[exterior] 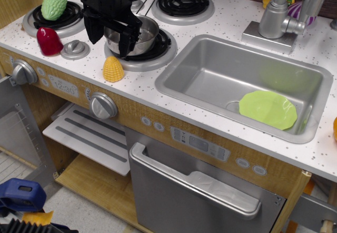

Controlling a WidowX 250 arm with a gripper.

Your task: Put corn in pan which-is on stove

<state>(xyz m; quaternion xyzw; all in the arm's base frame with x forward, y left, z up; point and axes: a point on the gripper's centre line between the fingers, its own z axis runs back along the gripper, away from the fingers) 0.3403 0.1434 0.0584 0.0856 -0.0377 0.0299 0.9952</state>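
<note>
A: Status?

B: My pincer (pixel 108 35) hangs over the pan (pixel 136 36), fingers spread wide, holding nothing. It sits in front of the pan's near-left rim; I can't tell if it touches.

A: Corn?

B: Corn (pixel 113 68) stands upright on the bench (pixel 221 17), just beside the front burner ring and below my pincer. Not grasped, not in the pan.

A: Step?

B: I'd call it the approach to the pick; nothing done yet. Next move needs a shift toward the bench's front edge, a drop around the corn, a squeeze on its bumpy sides, then a lift clear of the pan rim.

A: Clutter?

B: Red pepper (pixel 49 40) and green vegetable (pixel 54 3) lie apart, to the left on the stove (pixel 79 59).
</note>
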